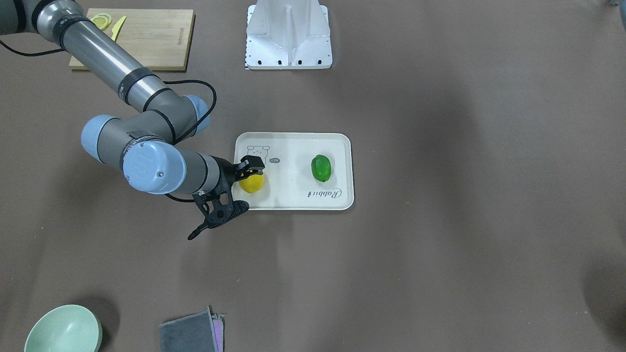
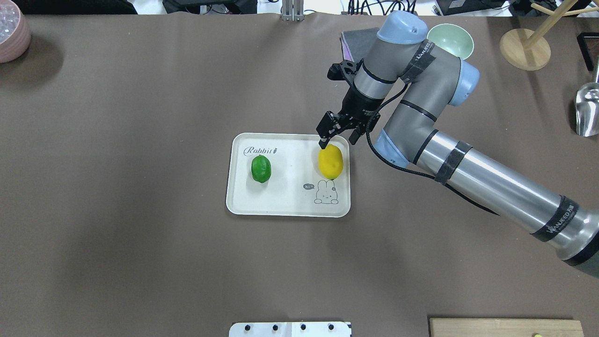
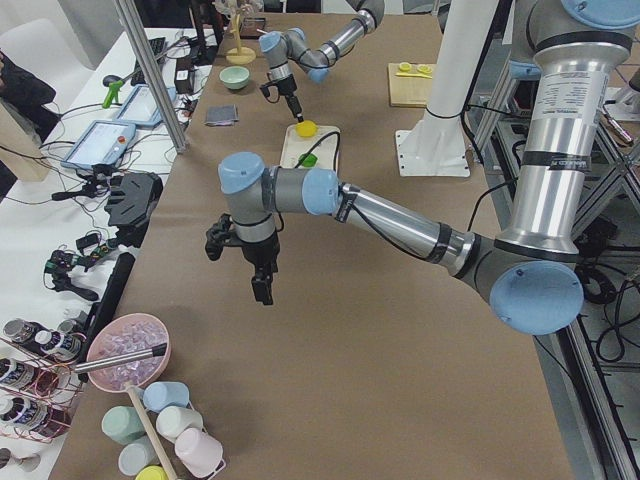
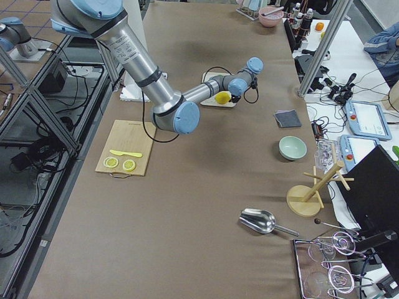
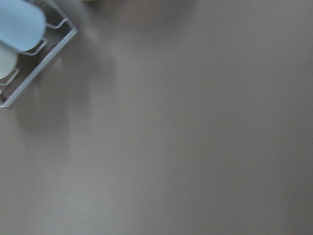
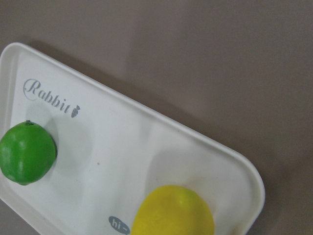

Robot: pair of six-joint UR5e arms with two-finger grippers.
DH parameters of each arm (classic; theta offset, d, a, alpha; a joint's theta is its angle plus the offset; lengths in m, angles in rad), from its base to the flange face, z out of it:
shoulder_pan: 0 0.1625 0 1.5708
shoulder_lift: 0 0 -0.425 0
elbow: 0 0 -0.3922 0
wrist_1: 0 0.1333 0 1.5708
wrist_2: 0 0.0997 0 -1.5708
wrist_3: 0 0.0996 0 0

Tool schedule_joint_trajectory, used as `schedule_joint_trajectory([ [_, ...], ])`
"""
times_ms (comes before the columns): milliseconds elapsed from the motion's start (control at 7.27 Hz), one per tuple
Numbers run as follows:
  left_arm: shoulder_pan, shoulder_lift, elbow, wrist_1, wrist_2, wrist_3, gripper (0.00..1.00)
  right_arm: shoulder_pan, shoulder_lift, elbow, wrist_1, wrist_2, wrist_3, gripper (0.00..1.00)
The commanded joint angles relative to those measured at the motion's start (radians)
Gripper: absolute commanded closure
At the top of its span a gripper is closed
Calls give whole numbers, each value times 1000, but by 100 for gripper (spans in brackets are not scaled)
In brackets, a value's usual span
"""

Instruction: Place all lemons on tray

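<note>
The cream-white tray (image 2: 285, 206) lies mid-table, also seen in the front-facing view (image 1: 293, 203) and the right wrist view (image 6: 146, 127). The green lemon (image 2: 261, 168) rests on its left part. The yellow lemon (image 2: 330, 161) rests on its right part, beside the cartoon drawing. My right gripper (image 2: 337, 140) is open, its fingers spread just above the yellow lemon's far end, not closed on it. My left gripper (image 3: 250, 270) hangs over bare table far from the tray; it shows only in the exterior left view, and it is open.
A wooden cutting board (image 1: 156, 44) with lemon slices and a yellow knife lies near the robot's right side. A green bowl (image 1: 63, 330) and grey cloth (image 1: 193, 332) sit at the far edge. A white mount base (image 1: 288, 36), pink bowl (image 2: 11, 32) and metal scoop (image 2: 587, 110) stand around.
</note>
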Motion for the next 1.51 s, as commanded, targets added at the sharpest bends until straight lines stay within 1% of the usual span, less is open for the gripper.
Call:
schedule_joint_trajectory([
  [0, -72, 132, 104, -270, -89, 49, 2, 87, -32, 0, 0, 74, 1, 0],
  [138, -72, 137, 135, -361, -103, 40, 2, 133, -69, 21, 18, 117, -2, 0],
  [275, -69, 142, 164, -374, -114, 41, 2, 157, -184, 93, 93, 137, 1, 1],
  [550, -66, 129, 177, -402, -116, 43, 2, 169, -382, 304, 103, 133, -16, 1],
  [688, -55, 116, 177, -401, -116, 41, 2, 183, -456, 387, 101, 129, -39, 1],
  [825, -53, 106, 177, -398, -146, 20, 2, 235, -522, 414, 126, 126, -62, 1],
  [962, -53, 108, 178, -399, -178, -3, 2, 281, -603, 416, 177, 94, -94, 1],
  [1100, -53, 108, 178, -401, -178, -2, 2, 324, -644, 416, 189, 18, -96, 1],
  [1238, -53, 111, 180, -401, -177, -2, 2, 359, -684, 425, 183, -80, -96, 1],
  [1375, -53, 109, 178, -402, -174, -2, 2, 403, -724, 431, 140, -113, -97, 1],
])
